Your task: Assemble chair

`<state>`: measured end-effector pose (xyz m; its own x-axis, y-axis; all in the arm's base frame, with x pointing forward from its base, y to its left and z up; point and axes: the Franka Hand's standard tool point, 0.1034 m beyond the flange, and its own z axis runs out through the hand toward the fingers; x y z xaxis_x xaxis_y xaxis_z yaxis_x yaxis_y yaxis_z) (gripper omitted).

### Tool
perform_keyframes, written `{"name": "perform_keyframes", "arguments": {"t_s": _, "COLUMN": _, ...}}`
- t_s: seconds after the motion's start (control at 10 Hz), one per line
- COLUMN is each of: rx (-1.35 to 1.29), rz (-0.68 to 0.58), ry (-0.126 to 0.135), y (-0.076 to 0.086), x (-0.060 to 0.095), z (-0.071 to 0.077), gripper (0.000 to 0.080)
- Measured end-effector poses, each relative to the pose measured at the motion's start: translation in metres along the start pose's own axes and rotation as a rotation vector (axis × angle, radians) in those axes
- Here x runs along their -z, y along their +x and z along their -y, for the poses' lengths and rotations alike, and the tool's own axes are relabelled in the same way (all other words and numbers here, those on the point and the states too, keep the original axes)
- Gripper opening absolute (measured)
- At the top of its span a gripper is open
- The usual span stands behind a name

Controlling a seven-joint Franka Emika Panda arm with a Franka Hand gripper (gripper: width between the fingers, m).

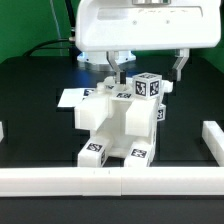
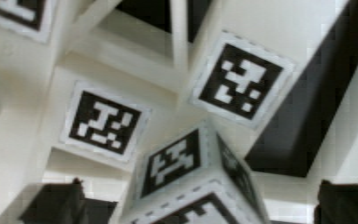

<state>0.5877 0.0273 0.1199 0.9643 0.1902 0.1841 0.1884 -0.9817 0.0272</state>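
The pincer point(image 1: 149, 68) hangs under the white arm point(image 1: 150, 25) with its jaws wide apart and nothing clamped between them. In the exterior view it sits at twelve o'clock of the tagged cube point(image 1: 147, 87) that tops the chair point(image 1: 118, 128), with one dark finger on either side of the cube. The wrist view shows both fingertips point(image 2: 66, 206) flanking a tagged white corner, seemingly of that cube, with a clear gap on one side.

The chair stands in the middle of the black surface point(image 1: 35, 75). It is a glossy white blocky stack with square tags on its faces and on its two low front feet. The marker board point(image 1: 70, 98) lies flat at the chair's ten o'clock, partly hidden behind it. White border rails point(image 1: 60, 180) run along the surface at six o'clock and at three o'clock.
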Motion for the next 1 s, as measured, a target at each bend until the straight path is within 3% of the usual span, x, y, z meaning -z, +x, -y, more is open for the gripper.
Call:
{"name": "perform_keyframes", "arguments": {"t_s": 0.2, "rx": 0.156, "rz": 0.004, "ry": -0.009, "y": -0.0008, "x": -0.0002, "z": -0.0028, "gripper": 0.0649}}
{"name": "perform_keyframes", "arguments": {"t_s": 0.3, "rx": 0.210, "rz": 0.006, "ry": -0.012, "y": -0.0013, "x": -0.0004, "z": -0.0043, "gripper": 0.0526}}
{"name": "perform_keyframes", "arguments": {"t_s": 0.4, "rx": 0.198, "rz": 0.006, "ry": -0.012, "y": -0.0013, "x": -0.0004, "z": -0.0043, "gripper": 0.0526}}
{"name": "perform_keyframes", "arguments": {"t_s": 0.6, "rx": 0.192, "rz": 0.006, "ry": -0.012, "y": -0.0013, "x": -0.0004, "z": -0.0044, "gripper": 0.0280}}
{"name": "perform_keyframes", "arguments": {"t_s": 1.0, "rx": 0.032, "rz": 0.004, "ry": -0.010, "y": -0.0013, "x": -0.0003, "z": -0.0045, "gripper": 0.0282}}
